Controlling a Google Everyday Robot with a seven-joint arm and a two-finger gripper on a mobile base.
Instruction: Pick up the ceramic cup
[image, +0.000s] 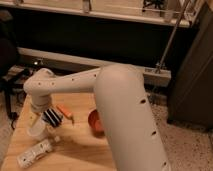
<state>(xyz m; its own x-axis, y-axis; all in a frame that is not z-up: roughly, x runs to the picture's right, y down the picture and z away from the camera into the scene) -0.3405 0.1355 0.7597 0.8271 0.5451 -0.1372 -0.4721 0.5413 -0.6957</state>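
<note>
On the pale wooden worktop (75, 152), a clear plastic bottle with a white cap (34, 154) is lying on its side near the front left corner, just in front of the small plain white ceramic cup (37, 131). A small orange stick-shaped object (65, 111) is lying behind and to the right of the cup, and an orange-red bowl (94, 123) is sitting further right, partly hidden by the arm. The bulky white robot arm (125, 115) is filling the right foreground, its forearm reaching leftward across the worktop to a rounded joint, then turning down. The gripper (44, 120) is hanging directly over the cup's rim, a dark striped object lying just to the cup's right. Whether the fingers are spread or pinching the cup, I cannot tell. A dark wall with a pale rail is running behind the worktop.
</note>
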